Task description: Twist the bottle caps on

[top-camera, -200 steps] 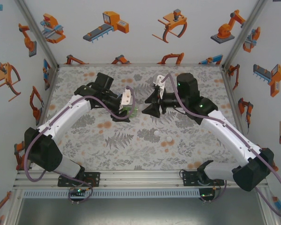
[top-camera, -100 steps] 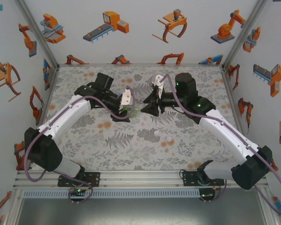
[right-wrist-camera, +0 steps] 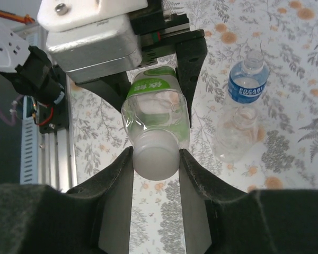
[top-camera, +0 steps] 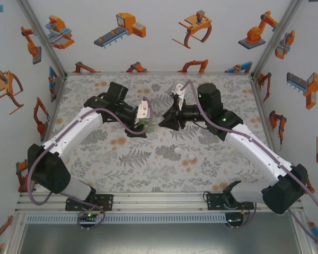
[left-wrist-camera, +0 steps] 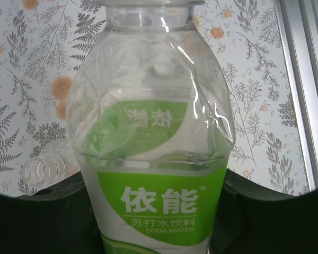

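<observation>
My left gripper (top-camera: 142, 125) is shut on the green-labelled bottle (left-wrist-camera: 153, 159) and holds it above the table with its neck toward the right arm. Its black fingers (left-wrist-camera: 40, 214) press the label from both sides. A white cap (right-wrist-camera: 156, 154) sits on that bottle's neck. My right gripper (right-wrist-camera: 156, 159) is shut on this cap, a pad touching each side. In the top view the right gripper (top-camera: 162, 120) meets the green bottle (top-camera: 150, 125) at mid-table. Two loose white caps (top-camera: 176, 151) (top-camera: 191, 157) lie on the table nearer the front.
A blue-labelled bottle (right-wrist-camera: 246, 84) and a clear bottle (right-wrist-camera: 236, 135), both uncapped, lie on the floral table in the right wrist view. The clear bottle's open neck (left-wrist-camera: 42, 170) shows left of the held bottle. Printed walls enclose the table (top-camera: 122, 159).
The right gripper has shifted slightly left toward the held bottle and its jaws have narrowed onto the white cap. The left arm has stayed still with the bottle.
</observation>
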Tool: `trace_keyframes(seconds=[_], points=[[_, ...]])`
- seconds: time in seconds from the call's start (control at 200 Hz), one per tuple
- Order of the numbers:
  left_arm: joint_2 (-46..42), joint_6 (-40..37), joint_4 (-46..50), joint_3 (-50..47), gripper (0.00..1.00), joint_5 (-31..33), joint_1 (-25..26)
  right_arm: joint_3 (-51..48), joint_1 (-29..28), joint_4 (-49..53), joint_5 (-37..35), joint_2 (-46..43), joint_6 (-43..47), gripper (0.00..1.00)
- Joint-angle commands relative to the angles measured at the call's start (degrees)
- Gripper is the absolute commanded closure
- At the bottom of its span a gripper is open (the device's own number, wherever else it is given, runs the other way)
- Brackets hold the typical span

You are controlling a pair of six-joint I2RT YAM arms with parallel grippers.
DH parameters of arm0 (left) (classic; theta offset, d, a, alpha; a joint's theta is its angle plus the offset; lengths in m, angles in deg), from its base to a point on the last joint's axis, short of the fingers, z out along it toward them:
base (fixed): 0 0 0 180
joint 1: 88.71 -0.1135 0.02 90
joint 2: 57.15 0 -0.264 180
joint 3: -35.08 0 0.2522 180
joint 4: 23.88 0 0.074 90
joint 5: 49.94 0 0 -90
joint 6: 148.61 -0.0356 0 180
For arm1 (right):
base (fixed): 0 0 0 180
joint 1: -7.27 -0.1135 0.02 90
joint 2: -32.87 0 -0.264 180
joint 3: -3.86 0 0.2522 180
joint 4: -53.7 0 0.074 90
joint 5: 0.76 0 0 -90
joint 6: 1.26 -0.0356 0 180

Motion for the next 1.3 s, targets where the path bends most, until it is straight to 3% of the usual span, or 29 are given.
trace_keyframes(seconds=[0.0, 0.225, 0.34, 0.516, 0.621, 0.676, 0.761, 0.896, 1.142, 1.262, 1.297], points=[[-1.3, -1.6, 1.2, 0.3, 1.00, -1.2, 0.4, -0.2, 0.0, -5.0, -10.9, 1.4, -20.5, 1.00], [-1.2, 0.9, -1.0, 0.0, 1.00, 1.1, 0.5, 1.0, -0.8, 0.2, -22.1, 2.0, -55.4, 1.00], [-1.4, 2.8, -2.7, -0.1, 1.00, 3.0, 0.5, 3.7, -0.9, 8.9, -25.0, 2.5, -64.6, 1.00], [-2.3, 4.2, -4.7, -1.1, 1.00, 4.3, 0.4, 3.4, -0.9, 6.3, -23.8, 2.5, -67.1, 1.00], [-2.5, 5.1, -5.4, -1.1, 1.00, 5.1, 0.4, 4.8, -0.7, 6.1, -20.8, 4.2, -67.3, 0.65], [-2.6, 5.8, -6.0, -1.2, 1.00, 6.2, 0.5, 5.5, -0.7, 5.7, -19.0, 5.3, -67.8, 0.55], [-3.3, 7.0, -7.8, -1.7, 1.00, 8.0, 0.4, 5.3, -0.7, 4.3, -17.4, 6.0, -68.9, 0.50], [-3.9, 7.7, -9.1, -2.5, 1.00, 9.6, 0.4, 4.1, -0.7, 2.5, -17.5, 5.9, -70.2, 0.48], [-3.7, 8.8, -9.7, -2.3, 1.00, 10.5, 0.5, 3.2, -0.7, 2.4, -17.6, 5.6, -70.9, 0.61], [-3.6, 9.4, -10.2, -2.3, 1.00, 10.9, 0.5, 3.2, -0.7, 2.3, -17.1, 5.9, -71.6, 0.61], [-3.5, 9.7, -10.5, -2.3, 1.00, 11.2, 0.4, 3.3, -0.7, 2.2, -16.9, 5.8, -71.7, 0.66]])
